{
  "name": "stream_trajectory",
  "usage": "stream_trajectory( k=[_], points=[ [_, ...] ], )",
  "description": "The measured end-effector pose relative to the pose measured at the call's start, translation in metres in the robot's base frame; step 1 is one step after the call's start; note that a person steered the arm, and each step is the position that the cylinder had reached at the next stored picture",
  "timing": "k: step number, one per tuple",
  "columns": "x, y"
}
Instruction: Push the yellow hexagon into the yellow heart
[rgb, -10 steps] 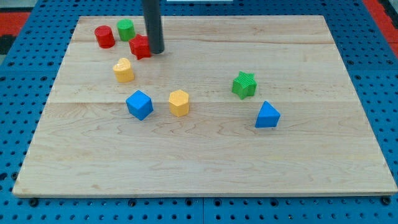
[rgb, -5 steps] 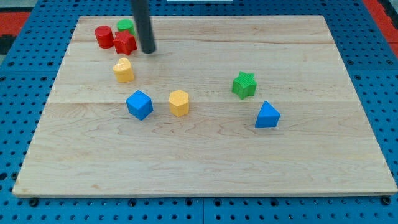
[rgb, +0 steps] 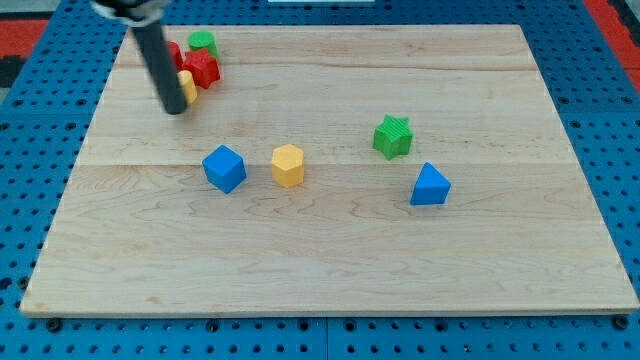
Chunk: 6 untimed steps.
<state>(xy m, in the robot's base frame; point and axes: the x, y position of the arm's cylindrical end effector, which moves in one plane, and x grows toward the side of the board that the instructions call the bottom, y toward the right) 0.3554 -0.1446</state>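
Note:
The yellow hexagon (rgb: 288, 165) stands near the board's middle left, beside a blue cube (rgb: 224, 168) on its left. The yellow heart (rgb: 187, 85) is at the upper left, mostly hidden behind my rod, touching the red star-like block (rgb: 204, 69). My tip (rgb: 176, 108) rests on the board at the heart's lower left edge, well up and left of the hexagon.
A red cylinder (rgb: 173, 52), partly hidden by the rod, and a green cylinder (rgb: 203, 43) crowd the upper left corner. A green star (rgb: 393, 136) and a blue triangular block (rgb: 430, 185) sit at the right. The wooden board (rgb: 330, 260) lies on a blue pegboard.
My rod swept left and down from the red star to the yellow heart's left side. The red star slid left against the cylinders, and the heart moved up toward it.

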Motion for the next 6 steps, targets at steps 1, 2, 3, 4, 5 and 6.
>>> stream_trajectory(
  k=[1,2,3,4,5,6],
  points=[
    [0.019,0.117],
    [0.091,0.143],
    [0.115,0.098],
    [0.084,0.019],
    [0.072,-0.007],
    [0.033,-0.011]
  ],
)
